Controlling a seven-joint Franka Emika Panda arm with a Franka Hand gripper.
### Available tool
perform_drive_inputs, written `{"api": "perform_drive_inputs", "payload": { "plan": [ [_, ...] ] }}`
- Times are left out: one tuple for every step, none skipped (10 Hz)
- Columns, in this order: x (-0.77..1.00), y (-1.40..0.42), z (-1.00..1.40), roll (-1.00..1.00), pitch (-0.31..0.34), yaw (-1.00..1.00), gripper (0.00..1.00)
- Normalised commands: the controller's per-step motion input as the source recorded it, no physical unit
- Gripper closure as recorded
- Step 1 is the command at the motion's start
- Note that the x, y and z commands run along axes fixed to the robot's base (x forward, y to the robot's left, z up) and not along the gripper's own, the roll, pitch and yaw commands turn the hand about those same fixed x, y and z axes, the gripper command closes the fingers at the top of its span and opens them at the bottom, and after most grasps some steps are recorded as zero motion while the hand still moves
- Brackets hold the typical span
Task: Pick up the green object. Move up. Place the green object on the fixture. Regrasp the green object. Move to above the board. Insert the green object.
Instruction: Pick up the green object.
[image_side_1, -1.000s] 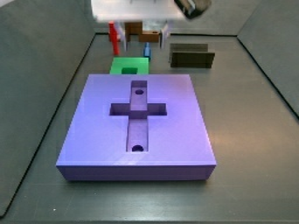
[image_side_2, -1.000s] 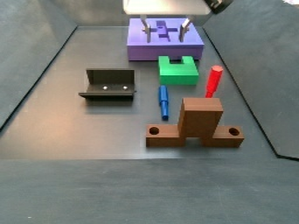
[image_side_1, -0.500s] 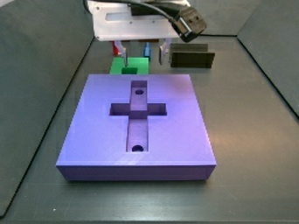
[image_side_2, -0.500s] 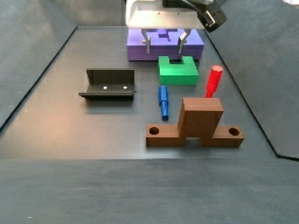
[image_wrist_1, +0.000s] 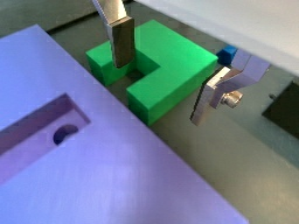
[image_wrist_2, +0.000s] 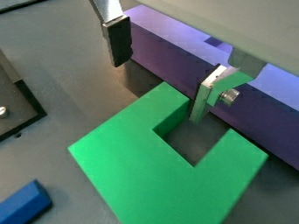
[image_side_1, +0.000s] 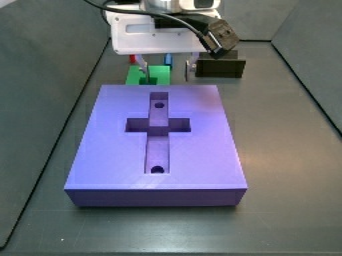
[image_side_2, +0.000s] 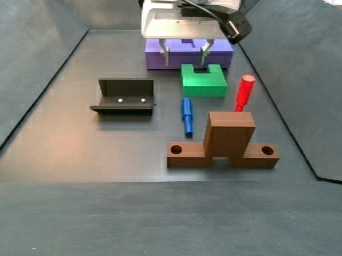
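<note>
The green object (image_side_2: 203, 80), a bright chunky block with a notch between two prongs, lies on the floor just beside the board (image_side_1: 158, 150), upper centre in a side view. The gripper (image_wrist_2: 163, 74) straddles it, fingers (image_wrist_1: 121, 39) wide, not gripping. A side view shows the fixture (image_side_2: 124, 97) at left.

gripper (image_side_2: 186, 57) astride green object (image_side_2: 203, 80), beside board (image_side_1: 160, 140)

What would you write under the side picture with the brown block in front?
The open gripper hangs over the green object beside the board, with the fixture still empty.
</note>
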Motion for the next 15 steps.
{"api": "perform_drive_inputs", "payload": {
  "plan": [
    [0.23,-0.07,-0.13,0.0,0.026,-0.11,0.0],
    [0.0,0.0,-0.09,0.01,0.0,0.0,0.0],
    [-0.11,0.03,-0.34,0.06,0.0,-0.12,0.0],
    [-0.11,0.03,-0.26,0.07,0.0,-0.14,0.0],
    [-0.02,0.01,-0.19,0.03,0.0,-0.1,0.0],
    [0.0,0.0,-0.22,0.03,0.0,-0.08,0.0],
    [0.0,0.0,-0.17,0.0,0.0,-0.06,0.0],
    [0.0,0.0,-0.21,0.0,0.0,-0.09,0.0],
    [0.0,0.0,-0.19,0.0,0.0,-0.08,0.0],
    [0.0,0.0,-0.11,0.0,0.0,-0.05,0.0],
    [0.0,0.0,-0.1,0.0,0.0,-0.05,0.0],
    [0.0,0.0,-0.02,0.0,0.0,0.0,0.0],
    [0.0,0.0,0.0,0.0,0.0,0.0,0.0],
    [0.0,0.0,0.0,0.0,0.0,0.0,1.0],
    [0.0,0.0,0.0,0.0,0.0,0.0,1.0]
  ]
}}
